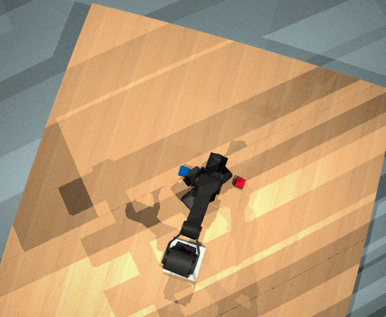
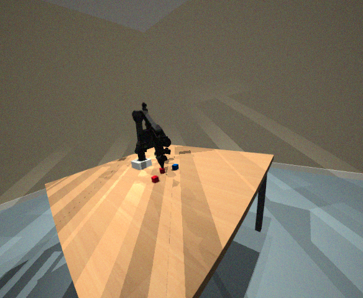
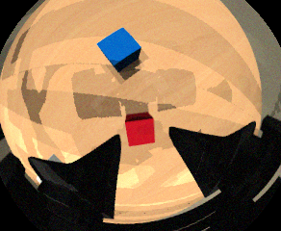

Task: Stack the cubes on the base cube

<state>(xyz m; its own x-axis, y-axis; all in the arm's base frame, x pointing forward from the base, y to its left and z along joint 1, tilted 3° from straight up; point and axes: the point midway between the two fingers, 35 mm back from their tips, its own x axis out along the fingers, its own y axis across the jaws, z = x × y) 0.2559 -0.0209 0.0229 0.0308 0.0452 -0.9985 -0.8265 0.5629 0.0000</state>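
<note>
Gripper (image 3: 143,154) points down over the wooden table (image 1: 117,102), jaws open and empty, one finger (image 3: 96,169) on each side of a red cube (image 3: 140,130) resting on the table. Blue cube (image 3: 119,48) lies at eleven o'clock from it, apart. A second red cube (image 1: 239,181) sits at the arm's three o'clock in the top view.

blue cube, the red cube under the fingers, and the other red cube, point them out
blue cube (image 3: 119,48), wrist view, top face
red cube under the fingers, wrist view, top face
other red cube (image 1: 239,182), top view, top face
</note>
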